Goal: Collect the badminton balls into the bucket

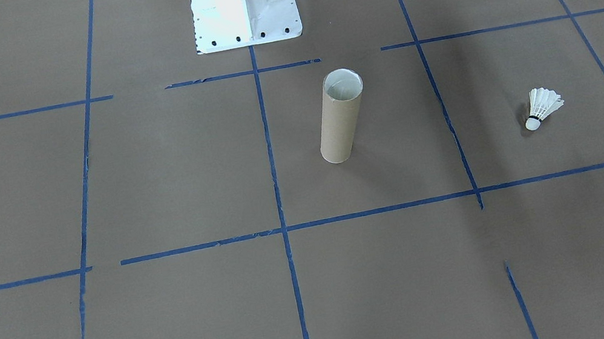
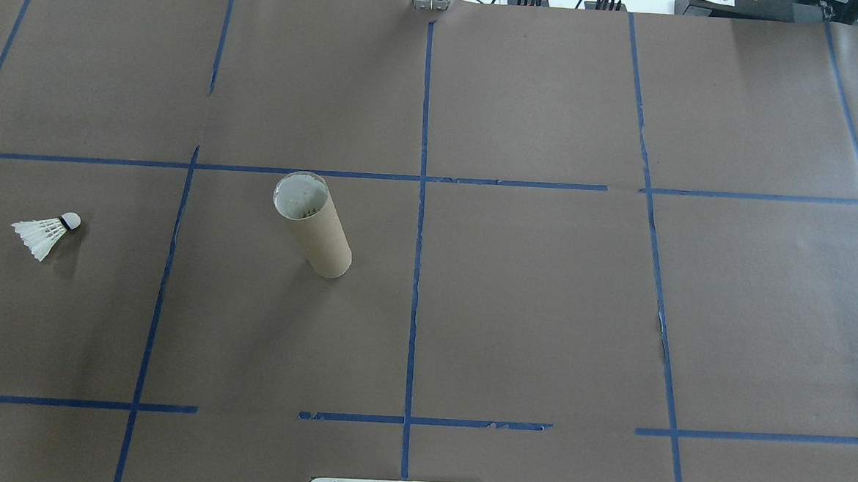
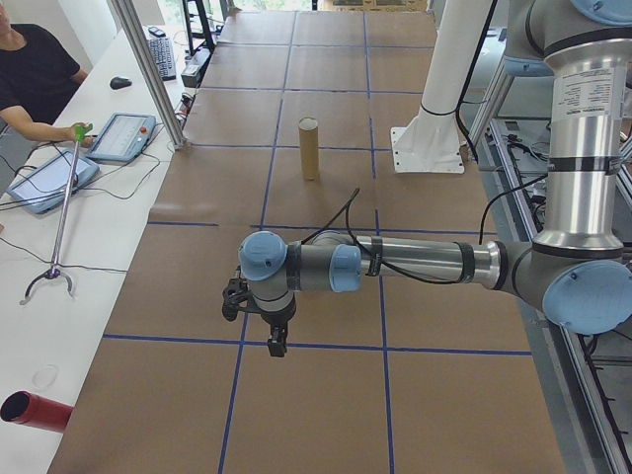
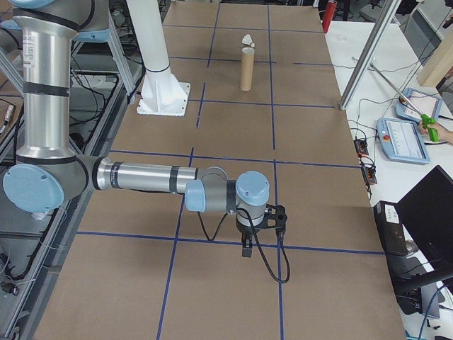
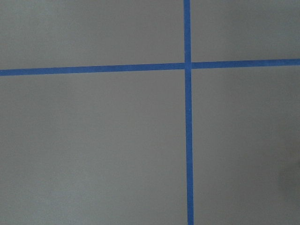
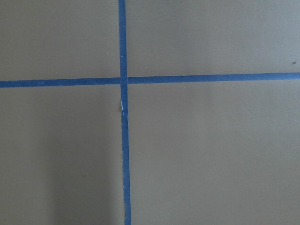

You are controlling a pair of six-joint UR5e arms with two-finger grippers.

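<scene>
Both arms parked high over the paper, shuttlecock lying out on its own

Left gripper point(image 3: 276, 334) hangs off a forearm stretched flat across the table, pointing straight down near a blue tape point(image 2: 419, 218) crossing; right gripper point(image 4: 247, 241) does the same at the other end, and can't tell from these side shots if either one's fingers are apart or together. The shuttlecock point(image 2: 46, 232) is on its side, white feather skirt fanned out, rounded cork tip with a thin black band, well apart from the tube point(image 2: 312, 224) on the robot's left. That tube is plain brown cardboard, upright, whitish inside the rim. Brown paper point(image 2: 543, 313) covers the whole table, white base plate point(image 1: 242, 4) behind, a person point(image 3: 35, 79) sits at the side desk by a tablet point(image 3: 120, 136)
</scene>
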